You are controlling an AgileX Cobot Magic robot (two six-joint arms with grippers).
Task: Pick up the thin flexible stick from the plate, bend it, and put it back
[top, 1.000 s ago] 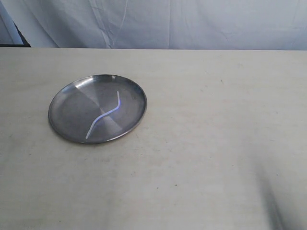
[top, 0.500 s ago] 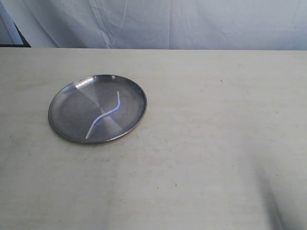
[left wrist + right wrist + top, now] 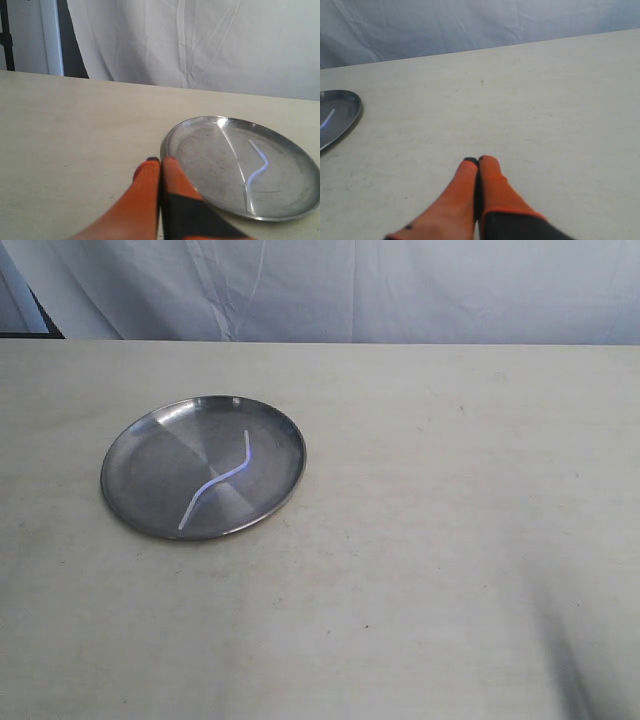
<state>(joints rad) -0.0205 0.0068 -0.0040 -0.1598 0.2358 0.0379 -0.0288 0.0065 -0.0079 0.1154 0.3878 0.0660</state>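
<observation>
The thin flexible stick (image 3: pixel 218 480) lies S-curved inside the round metal plate (image 3: pixel 135 455) on the left of the table; the left wrist view shows the same stick (image 3: pixel 255 172) on the plate (image 3: pixel 200 150). My left gripper (image 3: pixel 160 160) is shut with nothing in it, its orange tips just outside the plate's rim. Further off, over bare table, my right gripper (image 3: pixel 478 160) is also shut and empty, and the plate's edge (image 3: pixel 347 117) shows at one side of its view. Neither gripper appears in the exterior view.
The pale wooden table (image 3: pixel 430 540) stretches wide around the plate. A white cloth backdrop (image 3: pixel 400 290) hangs behind the table's far edge. A dark shadow (image 3: pixel 575 680) falls on the table's near right corner.
</observation>
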